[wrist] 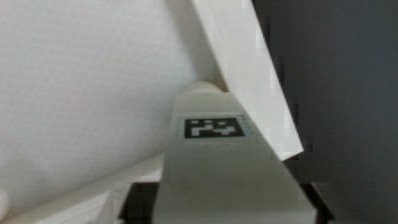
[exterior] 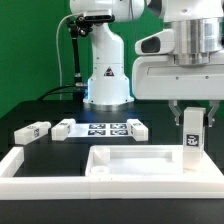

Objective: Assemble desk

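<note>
The white desk panel (exterior: 135, 163) with a raised rim lies flat at the front of the table. My gripper (exterior: 192, 112) is shut on a white leg post (exterior: 192, 140) with a black-and-white tag, holding it upright at the panel's corner on the exterior view's right. In the wrist view the leg post (wrist: 217, 150) fills the space between my dark fingers (wrist: 146, 203), its far end against the panel (wrist: 107, 80) corner. Three more leg posts lie behind the panel: one (exterior: 32, 131), one (exterior: 64, 128) and one (exterior: 134, 130).
The marker board (exterior: 105, 128) lies flat behind the panel. The long low white L-shaped border rail (exterior: 40, 170) runs along the front and the exterior view's left. The robot base (exterior: 105, 70) stands at the back.
</note>
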